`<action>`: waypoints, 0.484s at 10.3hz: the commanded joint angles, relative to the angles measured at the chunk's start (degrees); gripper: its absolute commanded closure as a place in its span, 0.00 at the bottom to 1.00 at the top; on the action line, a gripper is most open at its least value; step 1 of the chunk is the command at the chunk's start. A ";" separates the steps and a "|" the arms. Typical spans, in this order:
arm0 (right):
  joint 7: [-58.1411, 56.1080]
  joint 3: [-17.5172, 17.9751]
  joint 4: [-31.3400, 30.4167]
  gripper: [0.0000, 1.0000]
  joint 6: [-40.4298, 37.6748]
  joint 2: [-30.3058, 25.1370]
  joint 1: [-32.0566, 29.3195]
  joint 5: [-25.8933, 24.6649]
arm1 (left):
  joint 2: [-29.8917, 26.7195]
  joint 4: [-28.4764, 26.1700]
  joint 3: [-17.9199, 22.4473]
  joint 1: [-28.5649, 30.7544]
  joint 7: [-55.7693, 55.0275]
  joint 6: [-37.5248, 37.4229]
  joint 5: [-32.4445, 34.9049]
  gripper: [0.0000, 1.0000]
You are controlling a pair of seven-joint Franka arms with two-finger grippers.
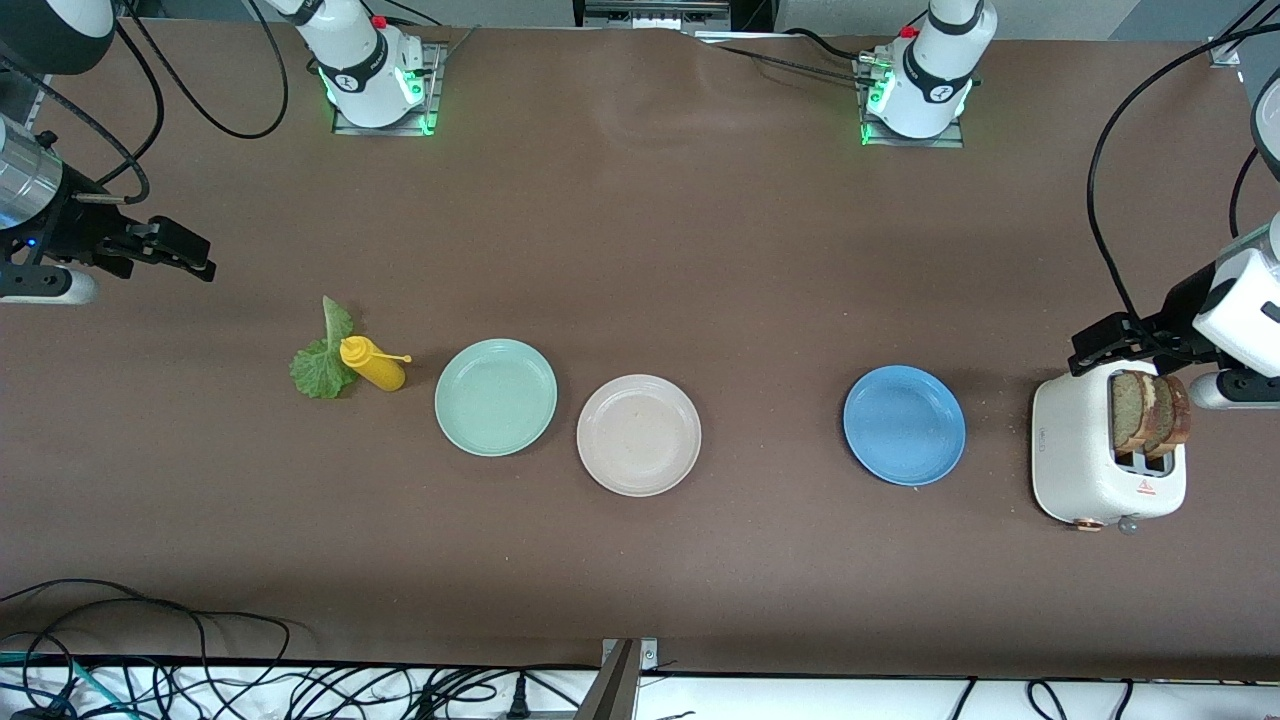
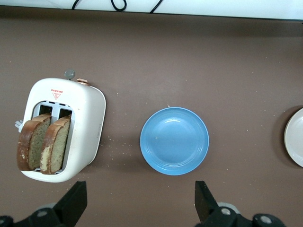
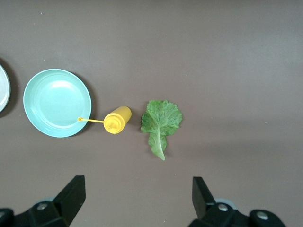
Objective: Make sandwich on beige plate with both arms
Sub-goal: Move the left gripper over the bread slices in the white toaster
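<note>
Nothing is assembled yet. The round pale beige plate (image 1: 638,435) lies bare on the brown worktop (image 1: 700,250), between the mint green plate (image 1: 495,397) and the blue plate (image 1: 904,425). Two tan-brown wholegrain bread slices (image 1: 1150,410) stand upright in the white toaster (image 1: 1085,470) at the left arm's end; the ruffled green lettuce leaf (image 1: 322,362) lies flat beside the yellow squeeze bottle (image 1: 373,364) at the right arm's end.

The left pincer (image 2: 139,203) hovers by the toaster, fingers apart and empty. The right pincer (image 3: 137,201) hangs over bare worktop near the lettuce, likewise apart and empty.

Risks, as I judge them: the slices stand close together, so a grasp may catch both or tip the toaster. The thin leaf could slip, and the bottle just beside it might get knocked. The similar green plate invites a wrong placement.
</note>
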 commanded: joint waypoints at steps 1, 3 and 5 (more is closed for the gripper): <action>0.20 0.09 -0.92 0.00 -0.33 -1.26 0.22 -0.75 | -0.12 0.16 0.09 1.49 2.07 -1.12 -0.73 0.00; 0.20 0.09 -0.92 0.00 -0.33 -1.26 0.14 -0.75 | -0.12 0.33 0.18 2.19 2.16 -1.12 -0.82 0.00; 0.20 0.09 -0.92 0.00 -0.33 -1.26 0.14 -0.75 | -0.12 0.25 0.09 2.37 2.16 -1.21 -0.73 0.00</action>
